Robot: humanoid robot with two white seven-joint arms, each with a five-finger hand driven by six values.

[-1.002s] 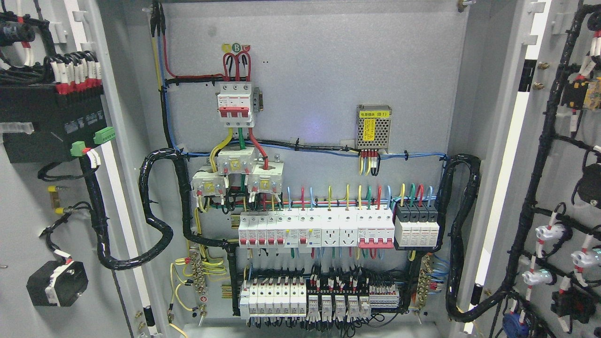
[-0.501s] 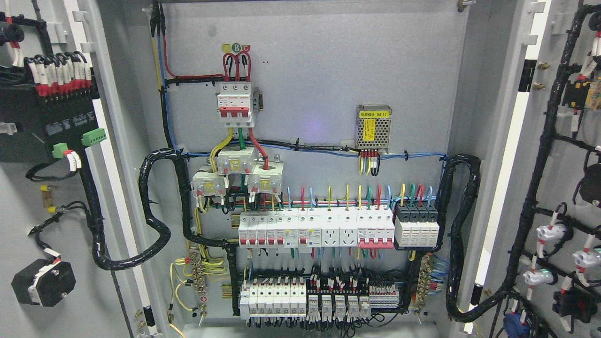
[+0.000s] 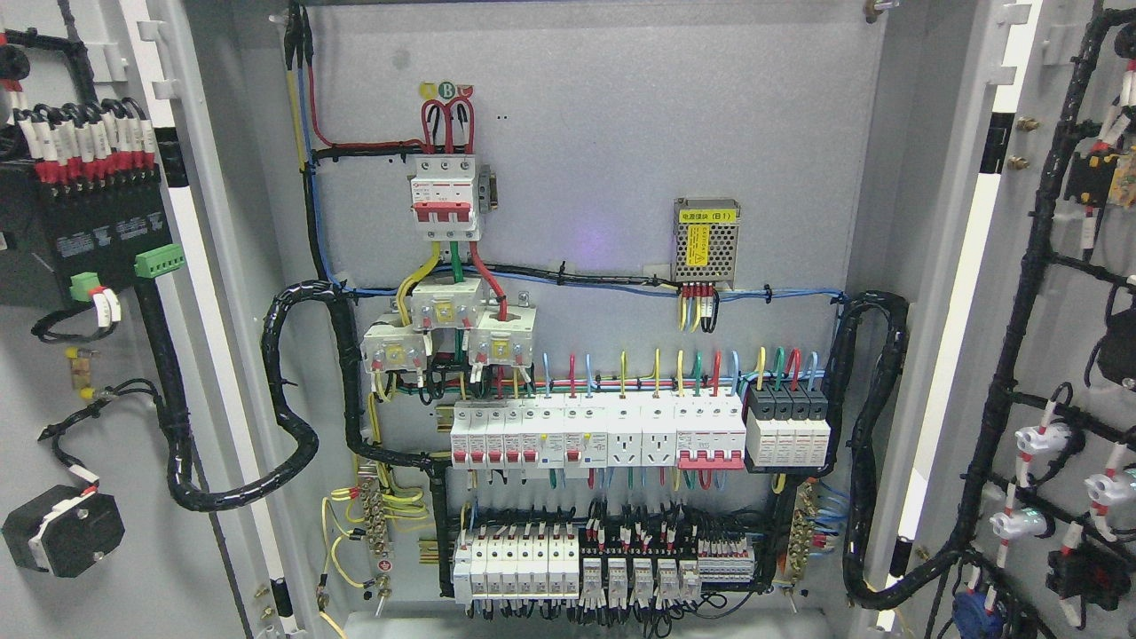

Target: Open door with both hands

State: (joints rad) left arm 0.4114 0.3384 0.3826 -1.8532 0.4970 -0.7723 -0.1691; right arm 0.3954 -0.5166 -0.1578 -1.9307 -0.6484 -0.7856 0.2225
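Note:
An electrical cabinet stands open in the head view. Its left door [image 3: 53, 399] is swung out at the picture's left, showing its inner face with a black module [image 3: 84, 235] and wired parts. The right door [image 3: 1047, 293] is swung out at the right, carrying black cable looms and indicator lamp backs [image 3: 1038, 439]. Between them the grey back panel [image 3: 621, 133] shows. Neither of my hands nor arms appears anywhere in the picture.
On the back panel sit a red three-pole breaker [image 3: 444, 195], a small power supply [image 3: 706, 241], rows of white breakers [image 3: 595, 433] and terminal blocks [image 3: 603, 568]. Thick black cable bundles [image 3: 293, 426] loop from the panel to each door.
The left door has swung further outward: its black module and the parts on it have slid left in the picture. The right door has barely shifted.

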